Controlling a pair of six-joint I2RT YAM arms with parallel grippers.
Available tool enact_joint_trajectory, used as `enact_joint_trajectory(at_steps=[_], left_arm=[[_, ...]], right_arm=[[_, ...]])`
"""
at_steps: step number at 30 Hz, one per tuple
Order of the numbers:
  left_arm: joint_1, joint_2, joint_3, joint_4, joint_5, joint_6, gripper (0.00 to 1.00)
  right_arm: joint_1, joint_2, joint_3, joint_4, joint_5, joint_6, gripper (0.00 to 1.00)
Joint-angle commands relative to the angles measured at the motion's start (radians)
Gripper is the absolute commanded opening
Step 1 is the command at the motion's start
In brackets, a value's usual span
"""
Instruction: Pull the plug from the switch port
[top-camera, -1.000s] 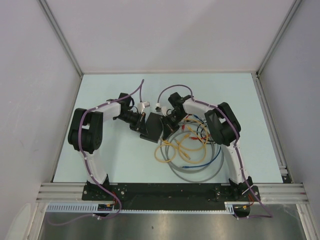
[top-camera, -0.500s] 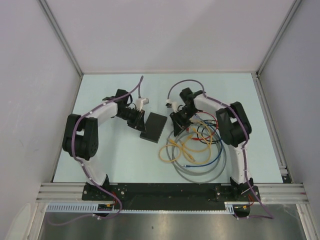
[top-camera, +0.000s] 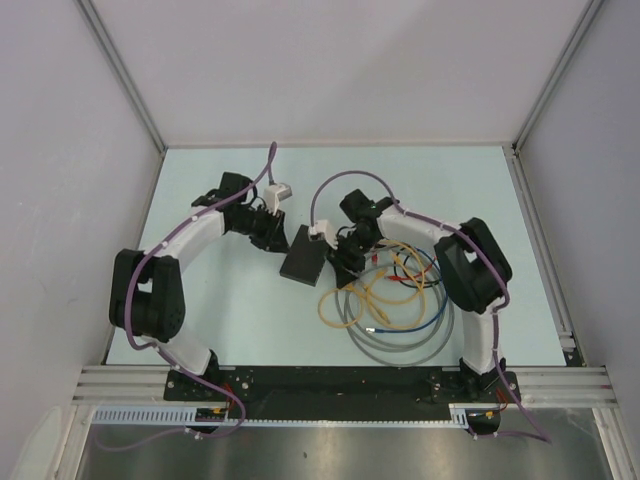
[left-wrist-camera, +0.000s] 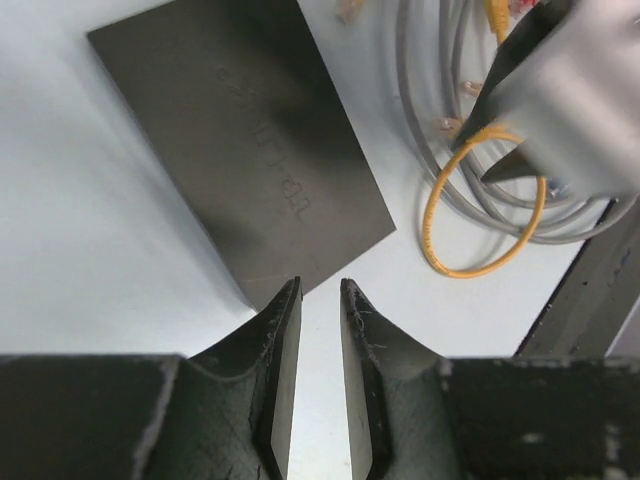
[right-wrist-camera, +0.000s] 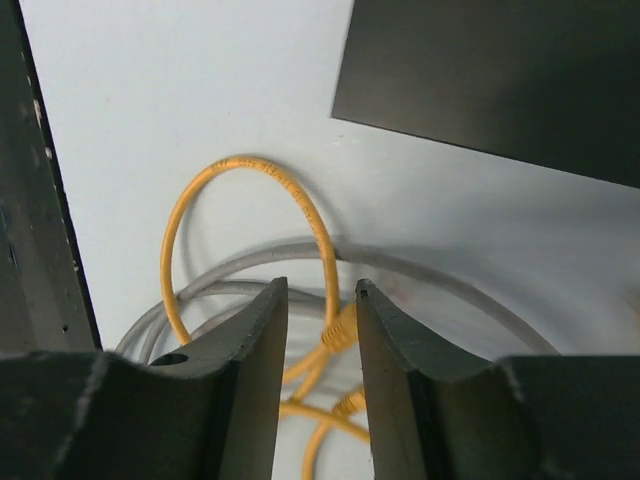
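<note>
1. Top external view: the switch (top-camera: 305, 255) lies flat on the tabletop (top-camera: 220, 300) between my two arms. Its long axis runs far to near, and the near end leans a little to the left.
2. My left end effector (top-camera: 268, 236) sits just beside the switch's far-left side. My right end effector (top-camera: 343, 255) sits just beside its right long edge, at the margin of the coiled gray cable (top-camera: 393, 346).
3. On the left wrist camera the fingers stand narrowly parted with nothing between them. The nearest corner of the switch is just ahead of the tips and slightly to their left.
4. On the right wrist camera the fingers are parted somewhat wider. A yellow cable (right-wrist-camera: 240, 162) and one of its plug ends show through the gap. They look to be lying loose below the fingers, not pinched, so I count this end effector as holding nothing. The switch is ahead of the tips and off to their right, apart from them.
5. I see no cable entering any edge of the switch that is in view, and I cannot make out the socket row. My judgement is that the plug is probably out, though I cannot confirm it.
6. I judge the left arm slightly nearer the switch. Any further approach can come in across that long axis.
</note>
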Motion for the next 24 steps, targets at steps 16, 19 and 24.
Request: enact_joint_trajectory(at_steps=[16,19,24], left_arm=[[0.069,0.027,-0.006,0.156,-0.016,-0.09,0.29],[0.069,0.043,0.006,0.156,-0.015,-0.093,0.29],[0.069,0.066,0.04,0.142,-0.007,-0.09,0.3]], right_arm=[[-0.254,0.161,0.098,-0.187,0.386,-0.113,0.24],[-0.329,0.194,0.172,-0.174,0.412,-0.089,0.24],[-0.378,0.211,0.25,-0.162,0.445,-0.059,0.24]])
